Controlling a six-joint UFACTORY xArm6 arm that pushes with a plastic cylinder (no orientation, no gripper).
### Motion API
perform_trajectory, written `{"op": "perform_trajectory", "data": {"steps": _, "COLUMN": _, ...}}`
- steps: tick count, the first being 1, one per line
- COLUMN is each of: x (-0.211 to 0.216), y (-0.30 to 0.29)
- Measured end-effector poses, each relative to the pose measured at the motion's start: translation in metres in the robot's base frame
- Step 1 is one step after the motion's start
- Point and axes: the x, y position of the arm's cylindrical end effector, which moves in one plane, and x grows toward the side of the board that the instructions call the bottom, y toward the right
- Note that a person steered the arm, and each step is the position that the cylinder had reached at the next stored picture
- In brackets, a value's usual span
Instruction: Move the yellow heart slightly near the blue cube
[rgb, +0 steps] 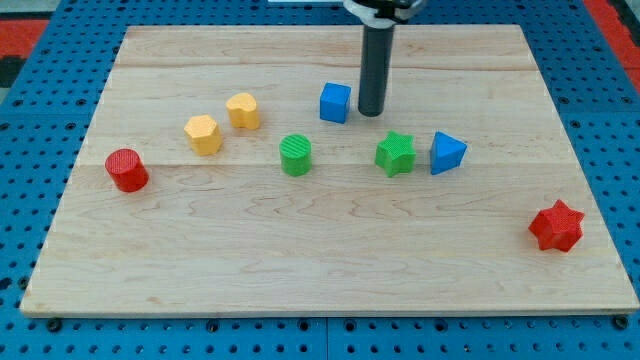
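Beside the blue cube (335, 102), on its right, my tip (371, 112) rests — a bare rod, nothing to open or clamp. Left of the cube sits the yellow heart (243, 110): light, rigid, probably slippery; I'd push its far left face.

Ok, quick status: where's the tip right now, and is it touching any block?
My tip: on the board just right of the blue cube, a slight gap, pushing nothing. It is far from the yellow heart, which lies left of the cube.
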Motion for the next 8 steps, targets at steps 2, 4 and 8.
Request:
{"op": "perform_trajectory", "data": {"steps": 2, "x": 0.029, "y": -0.098}}
{"op": "perform_trajectory", "data": {"steps": 4, "x": 0.02, "y": -0.128}}
{"op": "perform_trajectory", "data": {"steps": 8, "x": -0.092, "y": -0.116}}
